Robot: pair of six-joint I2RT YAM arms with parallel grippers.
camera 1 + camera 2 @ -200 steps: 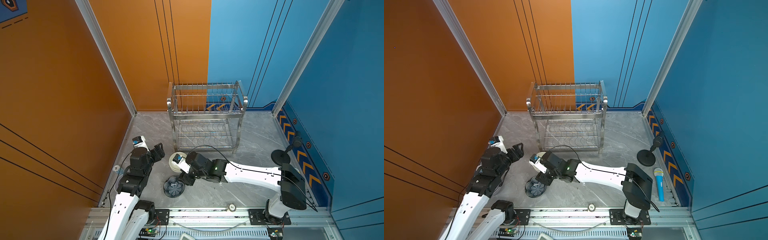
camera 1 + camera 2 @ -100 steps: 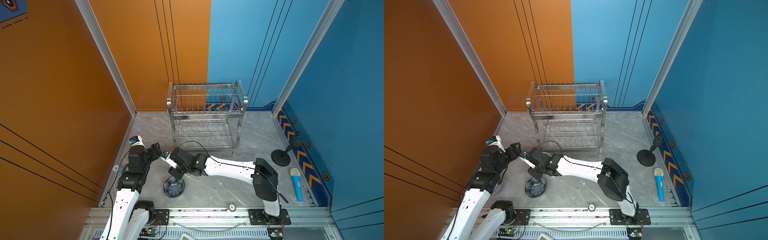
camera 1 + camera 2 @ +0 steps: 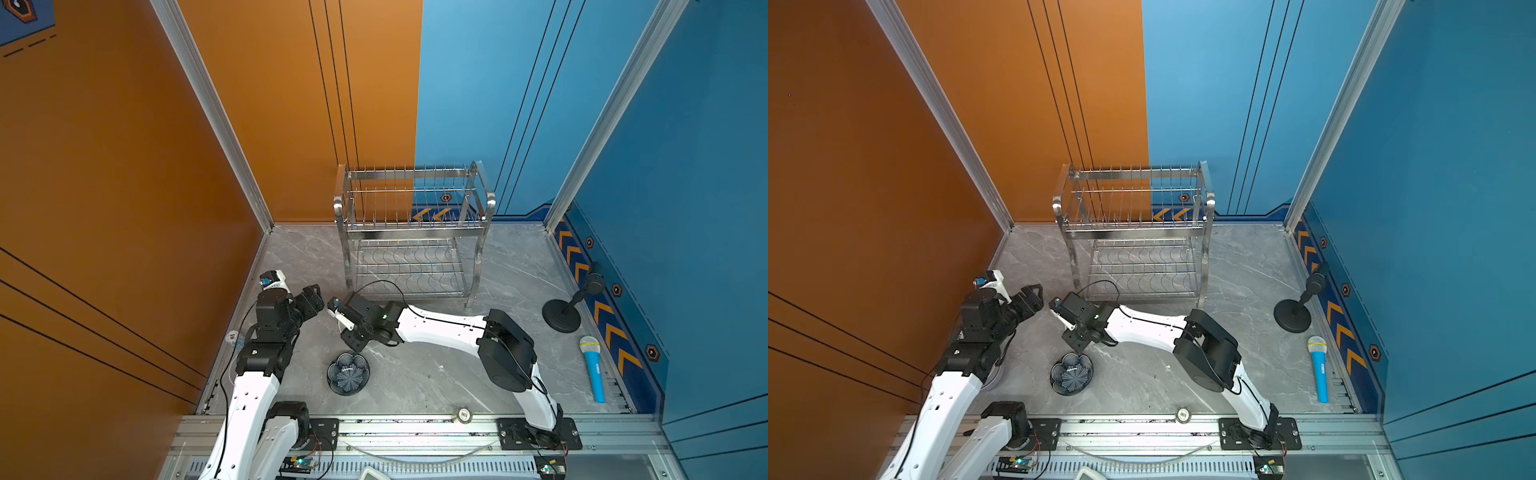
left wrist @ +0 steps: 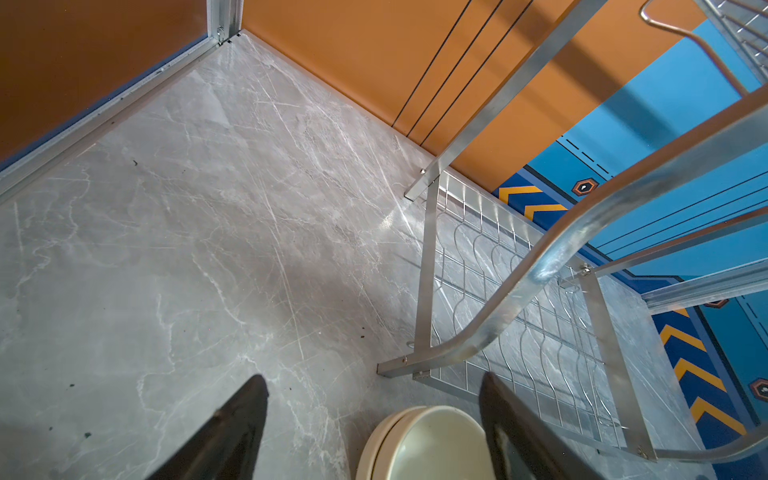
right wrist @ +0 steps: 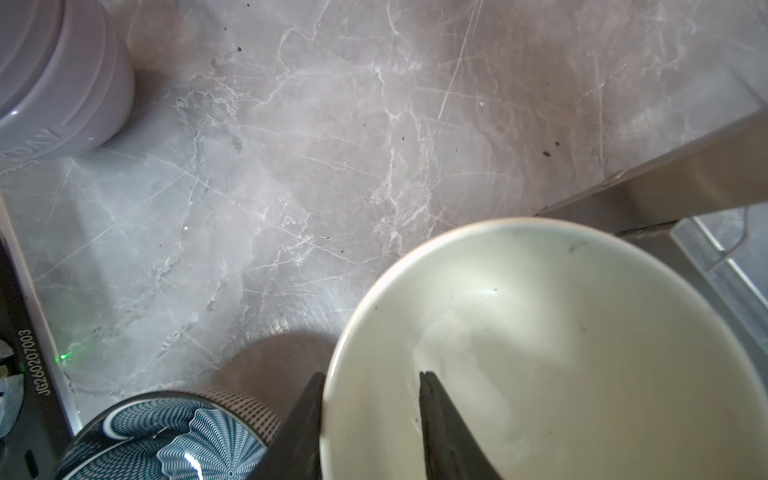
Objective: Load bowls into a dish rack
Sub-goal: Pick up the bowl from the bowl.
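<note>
Right gripper (image 5: 370, 374) straddles the cream bowl (image 5: 561, 353) rim, one finger (image 5: 303, 419) outside and the other inside; jaws partway closed, can't tell if they're pinching the wall. The bowl sits just off the rack (image 3: 411, 232) near-left leg, and the left wrist view shows it nested in a second cream bowl (image 4: 368, 446). Left gripper (image 4: 372, 378) is wide open, holding nothing, hovering over the table (image 4: 187, 249) just left of the right gripper and aimed toward that same leg. Dark bowl (image 3: 348, 373) is upright on the table, just beside the right gripper toward the near edge. Lilac bowl (image 5: 62, 83) is near the left edge, mostly hidden under the left arm in both top views. Rack stands mid far edge
</note>
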